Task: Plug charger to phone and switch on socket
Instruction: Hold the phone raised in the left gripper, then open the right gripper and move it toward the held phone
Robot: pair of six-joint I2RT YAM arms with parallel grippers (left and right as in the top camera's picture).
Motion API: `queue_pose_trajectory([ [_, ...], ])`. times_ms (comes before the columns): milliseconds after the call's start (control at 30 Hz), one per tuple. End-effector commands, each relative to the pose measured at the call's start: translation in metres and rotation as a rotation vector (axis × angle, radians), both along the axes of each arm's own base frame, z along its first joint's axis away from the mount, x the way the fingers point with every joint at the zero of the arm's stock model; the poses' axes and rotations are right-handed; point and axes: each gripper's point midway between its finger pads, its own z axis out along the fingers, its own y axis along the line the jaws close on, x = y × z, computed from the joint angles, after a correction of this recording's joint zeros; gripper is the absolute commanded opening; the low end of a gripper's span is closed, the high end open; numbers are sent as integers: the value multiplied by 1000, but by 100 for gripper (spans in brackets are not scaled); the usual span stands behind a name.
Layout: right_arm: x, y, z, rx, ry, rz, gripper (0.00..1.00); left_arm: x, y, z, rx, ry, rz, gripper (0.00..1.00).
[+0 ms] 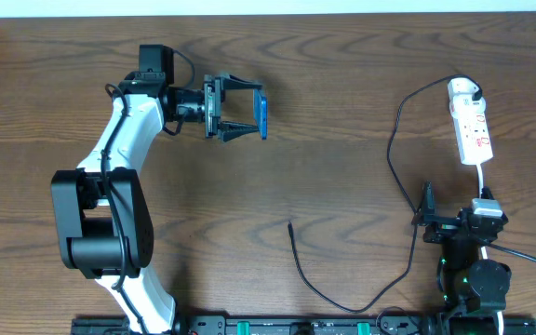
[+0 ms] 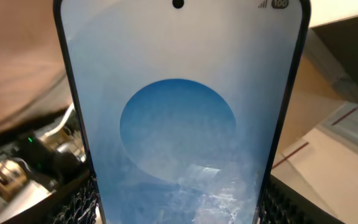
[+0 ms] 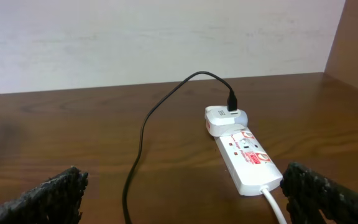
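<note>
Lower end of phone [image 2: 179,124] cut off; socket [image 1: 472,126] switch position unreadable

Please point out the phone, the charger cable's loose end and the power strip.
phone [image 2: 179,118]: left wrist view, middle of its screen.
charger cable [image 1: 291,229]: overhead view, its loose end.
power strip [image 3: 247,158]: right wrist view, its top face.

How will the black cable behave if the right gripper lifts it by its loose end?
Probably floppy: the cable lies in loose curves across the table, so it should droop and trail. Likely light, being so thin. Its far end sits in the adapter on the strip, so a long pull may tug or shift the strip.
</note>
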Motion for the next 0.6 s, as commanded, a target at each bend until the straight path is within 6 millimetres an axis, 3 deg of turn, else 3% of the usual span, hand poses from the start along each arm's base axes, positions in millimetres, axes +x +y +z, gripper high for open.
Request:
queue_pose_trajectory([
  [0, 0, 1, 0, -12, 0, 4, 99, -1, 2, 16, 10, -161, -9, 7],
  [333, 0, 2, 21, -10, -85, 11, 99, 10, 8, -5, 153, -280, 18, 7],
  [567, 0, 4, 22, -10, -91, 23, 99, 18, 15, -23, 272, -296, 50, 7],
])
